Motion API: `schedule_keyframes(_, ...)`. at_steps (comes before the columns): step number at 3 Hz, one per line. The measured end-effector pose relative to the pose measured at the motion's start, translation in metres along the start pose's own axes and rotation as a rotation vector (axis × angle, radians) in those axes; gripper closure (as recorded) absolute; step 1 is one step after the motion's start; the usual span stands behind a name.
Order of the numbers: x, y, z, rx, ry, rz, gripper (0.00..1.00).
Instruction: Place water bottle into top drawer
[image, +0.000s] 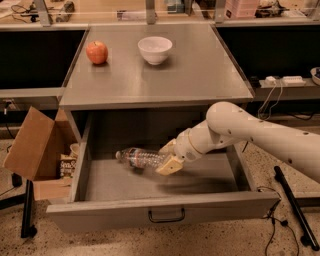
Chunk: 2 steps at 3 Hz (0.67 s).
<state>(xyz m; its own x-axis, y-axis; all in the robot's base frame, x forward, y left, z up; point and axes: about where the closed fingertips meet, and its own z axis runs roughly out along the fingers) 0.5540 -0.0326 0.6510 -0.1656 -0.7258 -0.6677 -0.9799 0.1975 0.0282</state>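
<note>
1. Camera view looks down at the front of a grey cabinet whose drawer (125, 212) is pulled out, with a dark handle (166, 216) at the middle of its front panel.
2. The bottle (139, 157) is inside the drawer, left of centre and over its floor. Its long axis runs roughly left to right, almost level.
3. The cap end points left, toward the drawer's left wall, and sits slightly higher than the rest. The base end points right, into the gripper.
4. The gripper (167, 159) is inside the drawer near its middle, its jaws opening around the bottle's base end. A tan finger pad (170, 165) shows just under the bottle.
5. The bottle's base is covered by the gripper. Whether the bottle touches the drawer floor cannot be told, though a shadow lies beneath it.
6. The white arm (250, 132) reaches in from the right and is cut off at the picture's right edge. It hides part of the drawer's back right.
7. On the cabinet top (200, 70) an apple (97, 52) and a white bowl (155, 49) stand apart.
8. A cardboard box (32, 142) sits left of the drawer, its contents hard to make out.
</note>
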Motion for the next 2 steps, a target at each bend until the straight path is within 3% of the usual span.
schedule_keyframes(1, 0.0079, -0.0010, 0.0017, -0.007, -0.005, 0.011, 0.15)
schedule_keyframes(2, 0.0040, 0.0016, -0.0081, -0.012, -0.027, -0.012, 0.00)
